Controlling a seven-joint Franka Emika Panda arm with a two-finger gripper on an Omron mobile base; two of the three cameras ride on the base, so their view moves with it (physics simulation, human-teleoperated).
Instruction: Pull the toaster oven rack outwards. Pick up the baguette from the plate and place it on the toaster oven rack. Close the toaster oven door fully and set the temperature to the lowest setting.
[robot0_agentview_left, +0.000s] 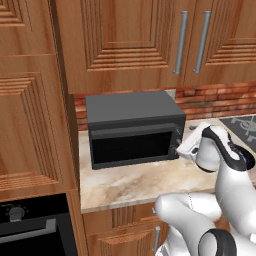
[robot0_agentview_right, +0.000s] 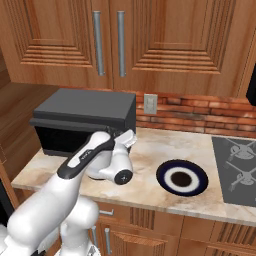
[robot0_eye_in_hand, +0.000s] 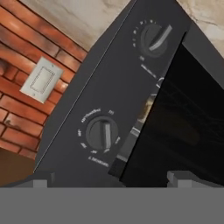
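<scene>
Wooden cabinets (robot0_agentview_right: 150, 40) and a red brick backsplash (robot0_agentview_right: 200, 117) are seen behind a beige marbled worktop (robot0_agentview_left: 130, 182). On this worktop, against the wall, the toaster oven (robot0_agentview_left: 132, 127) is set, its dark grey top visible from both base views. The toaster oven door (robot0_agentview_left: 131, 146) is seen raised against the front, its dark window facing outward. Through that window in the hand view, faint lines of the rack (robot0_eye_in_hand: 192, 122) can be made out inside the cavity, and a small tan patch at the door's edge may be the baguette (robot0_eye_in_hand: 148, 107), though this cannot be told for certain. Two round knobs are carried on the control strip (robot0_eye_in_hand: 113, 96): an upper knob (robot0_eye_in_hand: 155, 38) and a lower knob (robot0_eye_in_hand: 102, 133), each with a pale pointer bar.

To the right of the toaster oven, well apart from it, the plate (robot0_agentview_right: 182, 178) is seen lying flat on the worktop, with nothing on its dark centre. A stovetop (robot0_agentview_right: 237, 167) is found further right, and a wall outlet (robot0_agentview_right: 150, 103) is mounted on the brick.

The claw (robot0_eye_in_hand: 107, 179) is held close before the control strip, beside the door's right edge. Its fingertips (robot0_eye_in_hand: 183, 178) are set wide apart, with nothing between them.
</scene>
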